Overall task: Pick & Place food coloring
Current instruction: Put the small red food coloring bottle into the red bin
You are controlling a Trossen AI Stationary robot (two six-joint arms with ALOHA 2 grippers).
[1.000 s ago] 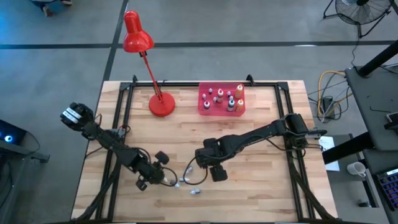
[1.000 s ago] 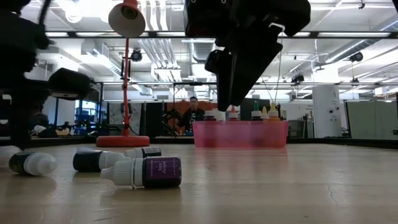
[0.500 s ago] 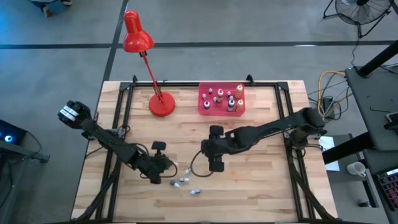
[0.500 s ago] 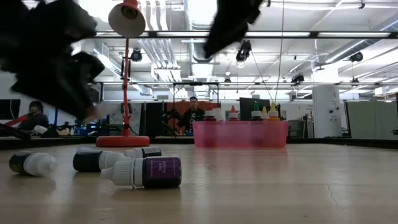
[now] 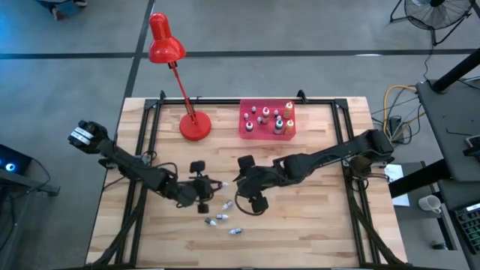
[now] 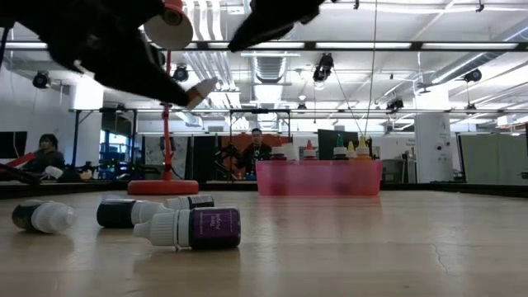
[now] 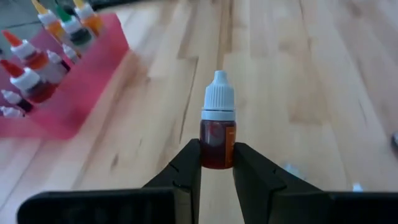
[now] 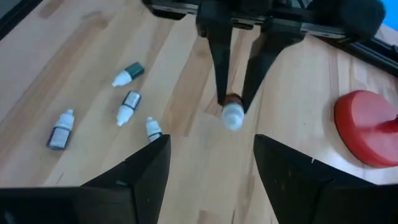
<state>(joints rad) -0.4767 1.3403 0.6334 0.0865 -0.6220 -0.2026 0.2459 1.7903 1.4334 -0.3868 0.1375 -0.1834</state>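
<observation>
My left gripper [image 5: 212, 185] is over the middle of the table, shut on a small food coloring bottle [image 7: 217, 134] with reddish liquid and a white cap. My right gripper [image 8: 211, 168] hovers just to its right [image 5: 253, 201], open, with nothing between its fingers. Several more small bottles [image 5: 221, 219] [image 8: 129, 106] lie on their sides on the wood near the table's front; the low view shows them too [image 6: 198, 228]. The pink tray [image 5: 243, 133] at the far middle holds several upright bottles. My left gripper pinches the bottle's lower body [image 7: 217, 158] between its two fingers, which lie along the bottle. The fingers slant down toward the table's right. The bottle is lifted clear of the table and sticks out past the fingertips, its white cap [image 6: 200, 89] leading.
A red desk lamp stands with its base [image 5: 195, 126] at the far left, beside the tray [image 6: 318, 177]. A black frame [image 5: 146, 135] runs along the table's sides. Bare wood lies between the grippers and the tray. People sit in the room behind the table.
My left gripper has risen from among the lying bottles, gone toward the table's right and far edges and rolled; the reddish bottle has come up with it, clear of the wood. My right gripper has risen and tipped toward level, staying open.
</observation>
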